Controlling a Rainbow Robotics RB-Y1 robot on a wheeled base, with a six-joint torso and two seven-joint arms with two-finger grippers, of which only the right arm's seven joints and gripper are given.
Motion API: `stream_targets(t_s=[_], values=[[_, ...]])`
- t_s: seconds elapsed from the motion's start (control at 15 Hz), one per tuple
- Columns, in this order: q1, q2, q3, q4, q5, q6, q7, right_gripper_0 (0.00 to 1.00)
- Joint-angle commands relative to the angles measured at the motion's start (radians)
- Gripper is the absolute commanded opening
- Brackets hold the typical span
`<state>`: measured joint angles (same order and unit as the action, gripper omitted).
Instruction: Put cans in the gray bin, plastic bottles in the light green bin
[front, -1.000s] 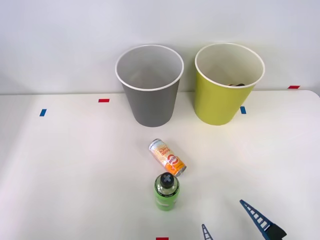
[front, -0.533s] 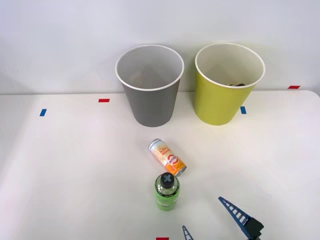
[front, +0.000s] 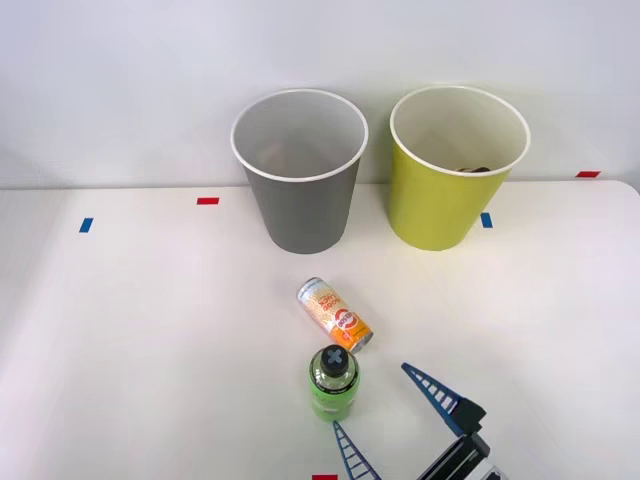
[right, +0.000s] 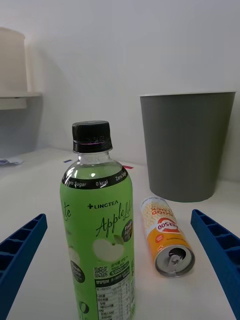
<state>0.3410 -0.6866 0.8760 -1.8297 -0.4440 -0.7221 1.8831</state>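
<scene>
A clear plastic bottle with a black cap and bright green label stands upright near the table's front. Just behind it an orange and cream can lies on its side. My right gripper is open at the front right of the bottle, its blue ribbed fingers spread wide and touching nothing. The gray bin stands at the back centre. To its right stands the light green bin, with something dark low inside it.
Small red and blue tape marks dot the white table. A white wall rises right behind the bins. Open tabletop lies to the left and right of the bottle and can.
My right gripper has moved left and forward from the table's front right corner, closing in on the green bottle. Bottle, can and bins have not moved.
</scene>
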Motion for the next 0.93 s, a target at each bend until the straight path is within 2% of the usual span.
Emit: stream_targets(t_s=[0.07,0.33,0.6,0.93], values=[[-0.059,0.030,0.028,0.035,-0.030,0.012,0.024,1.00],[-0.157,0.119,0.043,0.173,-0.035,-0.017,0.031,1.00],[-0.232,0.191,0.060,0.251,-0.033,-0.017,0.047,1.00],[-0.277,0.231,0.061,0.293,-0.058,-0.004,0.065,1.00]])
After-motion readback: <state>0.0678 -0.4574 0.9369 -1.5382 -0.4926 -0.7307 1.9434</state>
